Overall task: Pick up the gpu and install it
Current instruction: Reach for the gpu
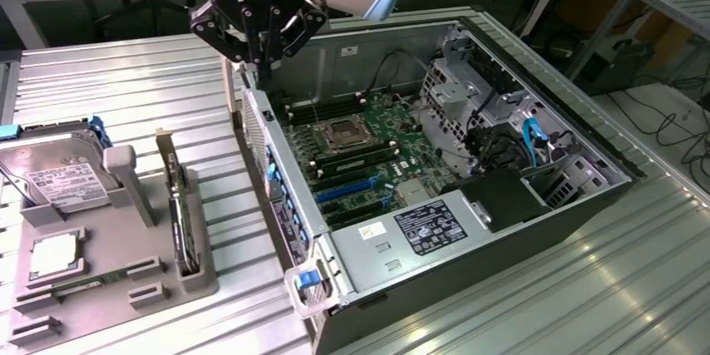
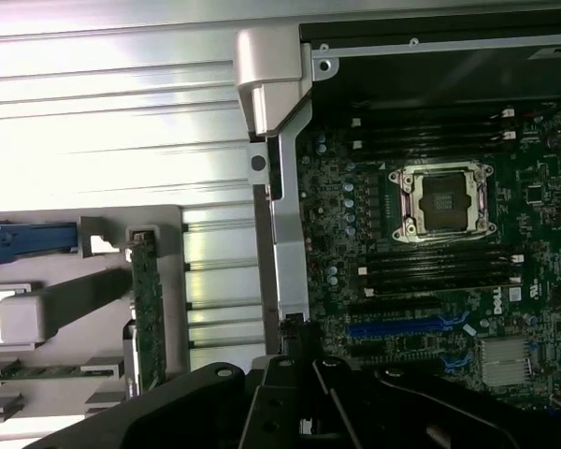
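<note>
My jaws (image 1: pixel 258 57) are pressed together, empty, over the computer case (image 1: pixel 599 143) edge; green gpu (image 1: pixel 175 205) stands edgewise in its gray holder (image 1: pixel 125 182).

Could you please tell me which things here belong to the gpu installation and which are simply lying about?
For the job:
gpu, standing in the grey holder
tool, above the case edge
motherboard with blue slots

Lying about, all in the holder:
hard drive
memory stick
silver chip
</note>
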Controlling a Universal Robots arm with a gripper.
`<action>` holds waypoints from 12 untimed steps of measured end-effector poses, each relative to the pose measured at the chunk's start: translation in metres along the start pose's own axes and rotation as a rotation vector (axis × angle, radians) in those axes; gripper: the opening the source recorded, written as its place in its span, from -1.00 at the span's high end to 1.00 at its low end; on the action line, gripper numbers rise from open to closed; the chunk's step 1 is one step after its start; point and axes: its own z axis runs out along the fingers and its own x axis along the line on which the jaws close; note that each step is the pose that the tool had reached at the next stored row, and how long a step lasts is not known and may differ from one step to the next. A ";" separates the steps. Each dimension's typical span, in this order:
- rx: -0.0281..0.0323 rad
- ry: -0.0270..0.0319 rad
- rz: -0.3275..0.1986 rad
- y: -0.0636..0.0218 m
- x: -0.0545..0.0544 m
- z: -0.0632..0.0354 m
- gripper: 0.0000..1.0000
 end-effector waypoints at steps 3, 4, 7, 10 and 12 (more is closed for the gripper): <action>0.0000 0.0001 0.000 -0.0002 0.002 -0.0001 0.79; 0.0000 0.0002 0.000 -0.0002 0.003 -0.0001 0.79; 0.0000 0.0002 0.000 -0.0004 0.005 -0.0001 0.79; 0.0001 0.0003 0.000 -0.0007 0.007 -0.0002 0.79; 0.0001 0.0003 0.000 -0.0008 0.009 -0.0003 0.79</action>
